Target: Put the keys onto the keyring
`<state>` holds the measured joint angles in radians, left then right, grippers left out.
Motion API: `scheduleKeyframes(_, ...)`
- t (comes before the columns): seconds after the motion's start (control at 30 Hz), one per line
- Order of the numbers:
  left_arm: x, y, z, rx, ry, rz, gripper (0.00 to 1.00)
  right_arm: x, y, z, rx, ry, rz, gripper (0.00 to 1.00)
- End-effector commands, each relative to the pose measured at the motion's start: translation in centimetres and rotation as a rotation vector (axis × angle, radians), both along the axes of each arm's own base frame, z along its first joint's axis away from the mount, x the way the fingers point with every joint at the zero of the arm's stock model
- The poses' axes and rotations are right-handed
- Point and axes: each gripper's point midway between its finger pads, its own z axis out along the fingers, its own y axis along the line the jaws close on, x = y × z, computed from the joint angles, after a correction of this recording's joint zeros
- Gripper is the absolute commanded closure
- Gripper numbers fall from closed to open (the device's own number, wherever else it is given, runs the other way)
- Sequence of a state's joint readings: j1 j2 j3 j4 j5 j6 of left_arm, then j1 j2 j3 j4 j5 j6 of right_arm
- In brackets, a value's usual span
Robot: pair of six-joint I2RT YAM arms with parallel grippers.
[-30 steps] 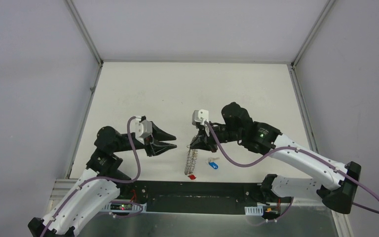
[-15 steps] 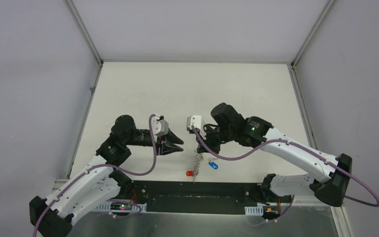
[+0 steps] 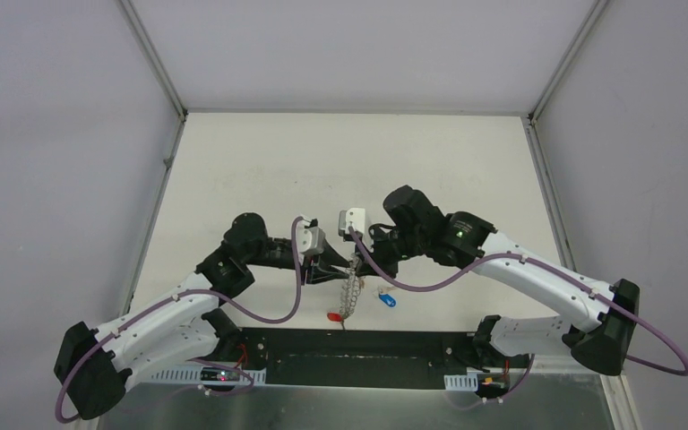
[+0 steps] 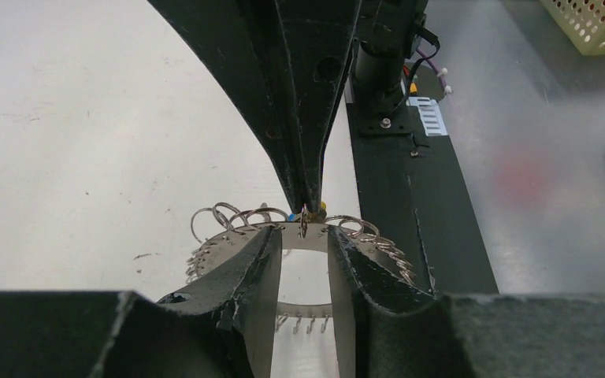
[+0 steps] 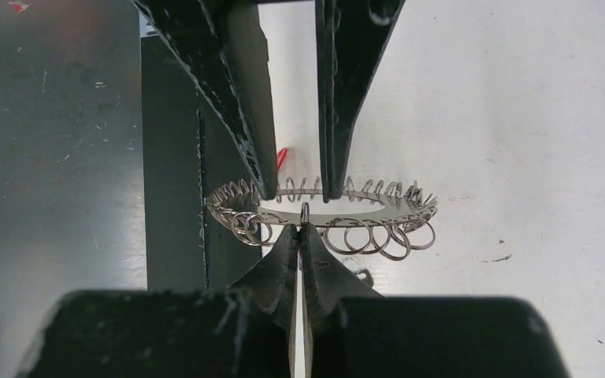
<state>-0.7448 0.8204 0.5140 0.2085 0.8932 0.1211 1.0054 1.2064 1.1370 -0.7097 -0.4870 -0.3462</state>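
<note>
Table [image 3: 251, 170]: pale top. All the work sits at its 6 o'clock edge in the top view, just above the black base rail [image 3: 367, 345].
Arms: the left arm [image 3: 170, 313] comes in from 8 o'clock and the right arm [image 3: 520, 269] from 4 o'clock. Their tips meet nose to nose.
Keyring [image 5: 378, 210]: a flat metal hoop fringed with small split rings. It is lifted off the table and hangs toward 6 o'clock from the meeting point.
Blue-tagged key [image 3: 387, 298]: flat on the table at 4 o'clock of the keyring, apart from it and on no ring yet.
Yellow-tagged key: I can't pick it out in any view.
Red tag [image 3: 332, 316]: at 7 o'clock of the hoop's low end, close to it. I can't tell if it is attached.
Step in hand: my read is a two-handed steadying of the hoop, so that one split ring can be offered to a key.
Doing it well: I'd close the left side gently on the flat band, not on the loose rings. The right pinch should stay firm and the hoop level, with no twisting between the arms.
Right gripper [image 5: 302, 230]: pinched fully together on one small split ring at the hoop's near rim.
Left gripper [image 4: 303, 240]: fingers [image 4: 256, 260] partly apart, straddling the opposite rim with bare band showing in the gap. It has no firm hold that I can see, and I can't tell whether it touches the hoop.
</note>
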Motion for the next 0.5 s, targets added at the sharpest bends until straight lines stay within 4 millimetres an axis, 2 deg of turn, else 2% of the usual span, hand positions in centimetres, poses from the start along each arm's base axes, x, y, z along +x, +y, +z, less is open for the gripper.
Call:
scheduleKeyframes(0.0, 0.5, -1.0, 0.6, -0.034, -0.076, -0.003, 0.73, -0.2, 0.9, 2.8, 0.111, -0.041, 0.025, 1.00)
scheduleKeyframes(0.33, 0.1, -1.5, -0.7, -0.005, -0.062, -0.006, 0.81, -0.3, 1.0, 2.7, 0.114, -0.028, 0.024, 1.00)
scheduleKeyframes(0.47, 0.1, -1.4, -0.7, -0.007, -0.059, 0.003, 0.88, -0.3, 1.1, 2.8, 0.118, -0.026, 0.023, 1.00)
